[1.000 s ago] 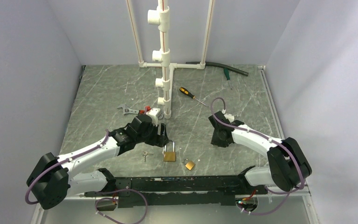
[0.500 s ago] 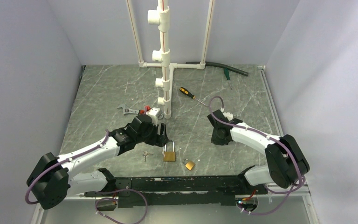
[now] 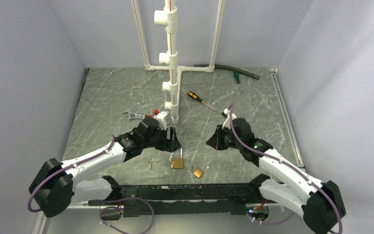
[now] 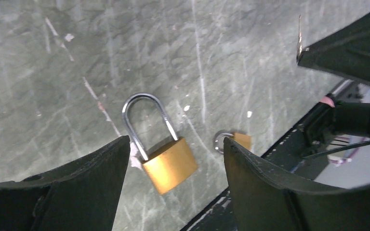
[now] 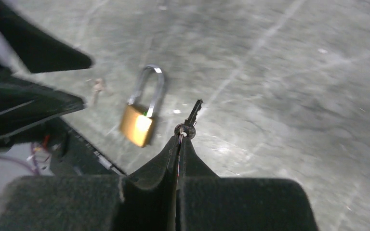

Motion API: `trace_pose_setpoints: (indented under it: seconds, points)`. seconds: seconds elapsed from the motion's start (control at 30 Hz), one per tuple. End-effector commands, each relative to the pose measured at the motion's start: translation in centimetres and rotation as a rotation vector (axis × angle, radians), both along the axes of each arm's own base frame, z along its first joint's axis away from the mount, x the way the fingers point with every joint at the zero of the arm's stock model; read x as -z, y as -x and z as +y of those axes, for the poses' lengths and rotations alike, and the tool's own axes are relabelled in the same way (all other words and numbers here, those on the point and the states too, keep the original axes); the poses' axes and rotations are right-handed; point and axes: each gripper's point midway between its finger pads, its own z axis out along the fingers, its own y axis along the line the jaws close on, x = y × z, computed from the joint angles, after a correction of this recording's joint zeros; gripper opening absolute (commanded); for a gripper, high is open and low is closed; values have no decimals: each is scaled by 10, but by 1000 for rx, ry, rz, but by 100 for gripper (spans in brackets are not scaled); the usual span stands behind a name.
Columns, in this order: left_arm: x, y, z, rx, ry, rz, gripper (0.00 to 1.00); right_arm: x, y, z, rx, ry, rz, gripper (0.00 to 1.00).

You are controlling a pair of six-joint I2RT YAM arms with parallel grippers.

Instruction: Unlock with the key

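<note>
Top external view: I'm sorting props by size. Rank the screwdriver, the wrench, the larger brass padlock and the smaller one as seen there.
1. the screwdriver and the wrench, too alike in length to rank
2. the larger brass padlock
3. the smaller brass padlock

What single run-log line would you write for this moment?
left gripper: open above large padlock | right gripper: shut on key | status: not yet inserted
</note>
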Motion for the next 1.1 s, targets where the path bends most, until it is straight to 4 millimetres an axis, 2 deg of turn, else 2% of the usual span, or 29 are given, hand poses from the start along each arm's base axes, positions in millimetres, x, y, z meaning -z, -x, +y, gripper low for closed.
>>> trace_pose_setpoints:
  seconds: [0.0,0.07,0.13,0.23,0.37,0.47,0.57,0.73,0.93,1.07]
  points:
    - [-46,-1,-30,39,186,-12,76,-52,19,35,-249,-196,-208,0]
    - [-59,3,-36,58,243,-13,76,-68,27,41,-304,-237,-275,0]
    - [-80,5,-41,74,316,-38,75,-84,39,51,-393,-292,-348,0]
    - [-105,6,-41,54,392,-53,72,-98,55,61,-475,-329,-428,0]
    - [-123,9,-42,57,426,-48,70,-108,73,78,-576,-311,-520,0]
    - [-131,11,-41,59,435,-51,68,-104,78,90,-599,-254,-539,0]
    - [-134,13,-39,55,442,-57,65,-101,75,97,-584,-216,-544,0]
    - [-119,16,-32,33,387,-12,64,-102,69,103,-544,-174,-573,0]
    - [-112,22,-33,57,389,19,61,-102,62,104,-495,-125,-595,0]
    - [-104,23,-37,67,384,39,53,-100,62,107,-500,-108,-596,0]
